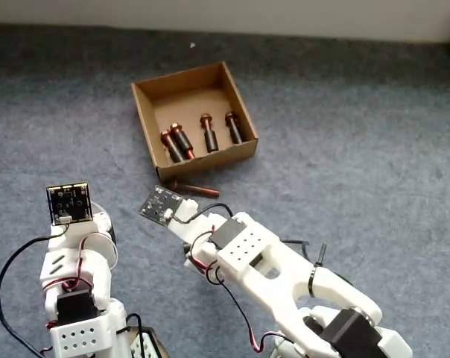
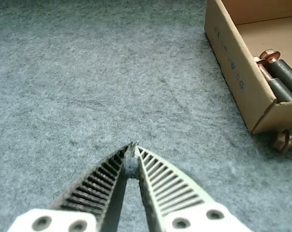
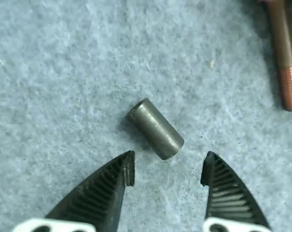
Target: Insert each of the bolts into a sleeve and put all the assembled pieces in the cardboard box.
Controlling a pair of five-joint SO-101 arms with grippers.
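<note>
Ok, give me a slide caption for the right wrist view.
Open right gripper facing a loose sleeve on the grey carpet, a bare bolt lying nearby.

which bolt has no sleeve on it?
The bare copper bolt lying on the carpet just outside the cardboard box; the four bolts inside it all wear dark sleeves.

In the right wrist view we lose the head of the loose bolt (image 3: 280,53) past the frame edge (shank and thread remain). In the left wrist view the cardboard box (image 2: 233,63) and the assembled pieces (image 2: 284,72) inside it are cropped by the frame edge, and the bolt by its corner (image 2: 286,141) shows us just a head.
</note>
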